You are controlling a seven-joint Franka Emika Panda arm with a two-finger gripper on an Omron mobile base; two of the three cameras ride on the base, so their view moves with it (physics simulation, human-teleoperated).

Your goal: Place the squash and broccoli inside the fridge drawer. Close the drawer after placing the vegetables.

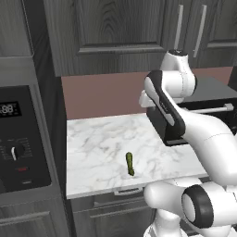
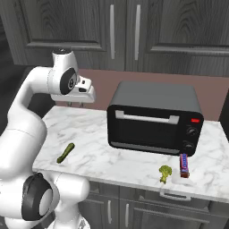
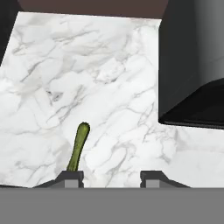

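The squash [image 1: 130, 164] [image 2: 65, 153] [image 3: 78, 146] is a slim, dark olive-green piece lying flat on the marble counter [image 1: 97, 134] near its front edge. The broccoli [image 2: 165, 173], a small yellow-green floret, stands at the counter's front edge in front of the toaster oven. My gripper [image 3: 111, 178] hangs well above the counter, looking down. It is open with nothing between its fingers. In the hand view the squash's lower end reaches the left fingertip [image 3: 70, 177]. The fridge drawer is out of view.
A black toaster oven [image 2: 154, 118] [image 1: 199, 109] [image 3: 192, 65] takes up the right part of the counter. A purple bar [image 2: 183, 164] lies beside the broccoli. A dark built-in oven panel [image 1: 18, 139] borders the counter on the left. Dark cabinets hang above.
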